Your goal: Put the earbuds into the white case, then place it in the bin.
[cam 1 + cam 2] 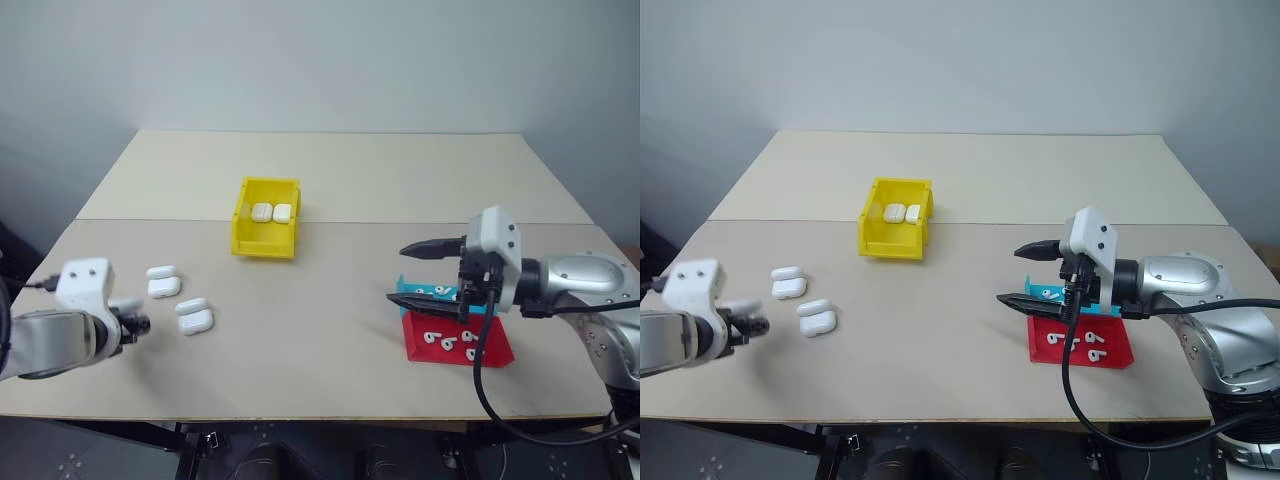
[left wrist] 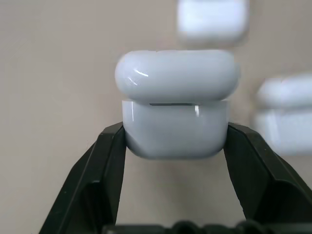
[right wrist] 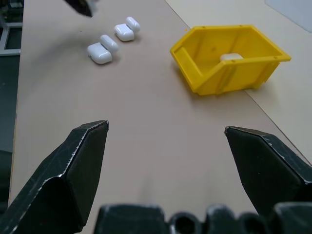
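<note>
The left gripper (image 2: 175, 146) was clamped on the white case (image 2: 176, 109); the earbuds (image 1: 447, 341) lay well across the counter (image 1: 330, 330), nearer the wide-open, empty right gripper (image 1: 398, 273).

Even, soft overhead light, faint shadows. Left wrist view: background cases (image 2: 212, 19) at 12–3 o'clock blurred; small glare streaks.

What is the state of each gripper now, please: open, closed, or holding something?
Left gripper: closed on a white case, lid open.
Right gripper: open, holding nothing.
</note>
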